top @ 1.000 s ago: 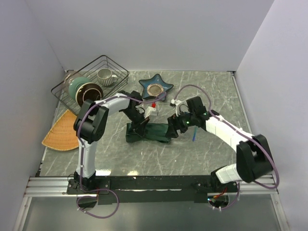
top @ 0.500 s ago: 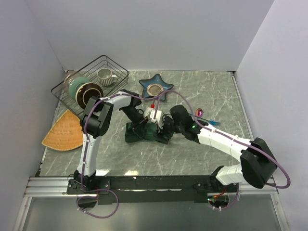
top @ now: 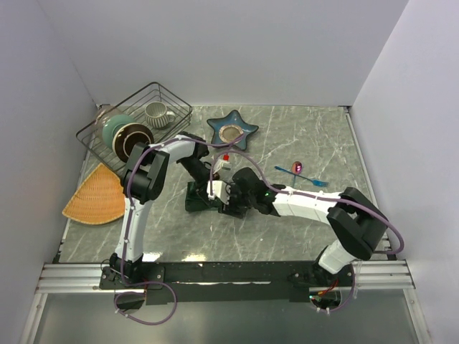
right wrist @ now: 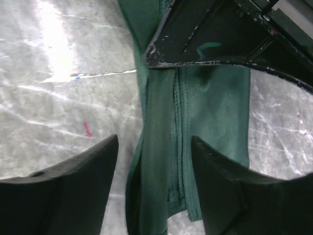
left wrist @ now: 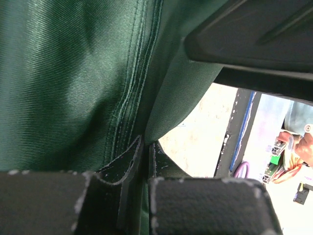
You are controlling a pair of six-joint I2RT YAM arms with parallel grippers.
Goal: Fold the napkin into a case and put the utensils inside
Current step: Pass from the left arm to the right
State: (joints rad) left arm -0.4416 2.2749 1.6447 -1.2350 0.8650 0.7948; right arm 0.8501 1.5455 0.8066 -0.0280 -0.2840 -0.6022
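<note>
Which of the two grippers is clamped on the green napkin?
The left gripper: its fingers are pinched shut on a fold of the napkin. The right gripper has its fingers apart, straddling the napkin's edge.

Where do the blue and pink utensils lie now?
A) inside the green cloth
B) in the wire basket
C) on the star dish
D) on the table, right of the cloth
D: the blue utensil and pink utensil lie on the table, apart from the napkin.
</note>
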